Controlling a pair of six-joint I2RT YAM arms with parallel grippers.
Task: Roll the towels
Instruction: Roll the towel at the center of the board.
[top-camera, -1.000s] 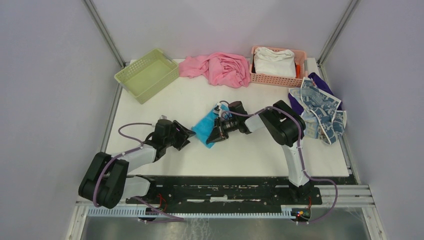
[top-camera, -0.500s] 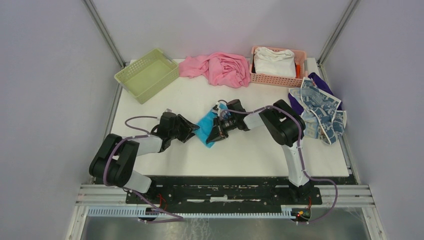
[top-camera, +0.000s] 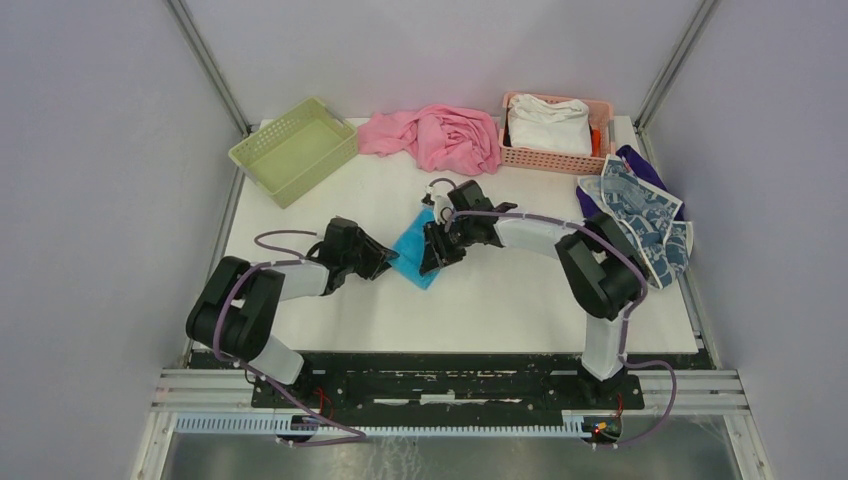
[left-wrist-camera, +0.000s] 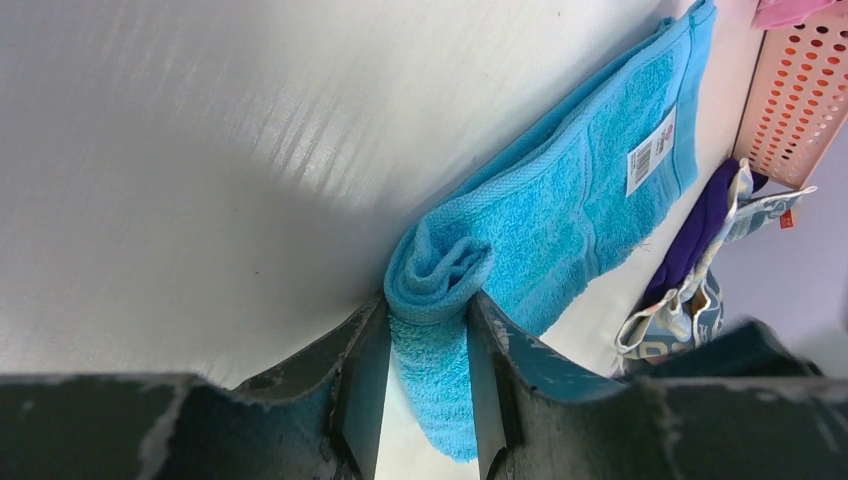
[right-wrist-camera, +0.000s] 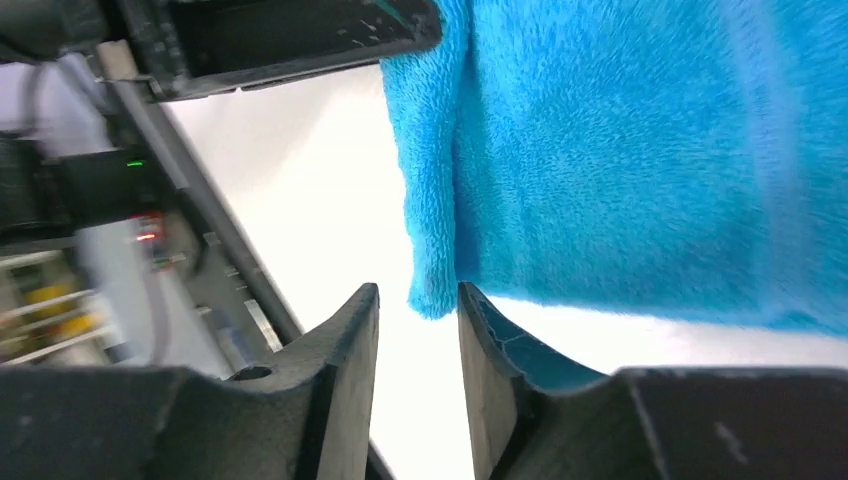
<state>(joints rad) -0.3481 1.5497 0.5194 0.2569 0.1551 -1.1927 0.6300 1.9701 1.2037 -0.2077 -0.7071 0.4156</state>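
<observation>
At the left end effector (left-wrist-camera: 425, 385) first: jaws narrow, clamped on the curled near end of the blue towel (left-wrist-camera: 570, 200), w/ the small coil poking up just past the tips. So the roll is begun at this end only.

From that grip the towel's long axis runs straight away from the left arm, flat on the tabletop (left-wrist-camera: 200, 150), up toward the far right. A barcode tag (left-wrist-camera: 652, 150) sits near the unrolled far end.

Right end effector (right-wrist-camera: 418, 335) faces in from the opposite side, low over the towel's right edge. Its jaws stand at a narrow gap. One towel corner dips just between the tips, but white shows beside it, so prob. not pinched and nothing held.

Key relation: the left arm owns the roll, and the free length lies between the two end effectors. Rolling has to travel along that axis, away from the left arm and toward the right one. The right arm is thus placed to pin or tension the flat part, but it's also in the roll's path.

Printed towels (top-camera: 640, 215) lie heaped at the right tabletop edge, well apart from the left arm but close beside the right one, not yet rolled.
</observation>
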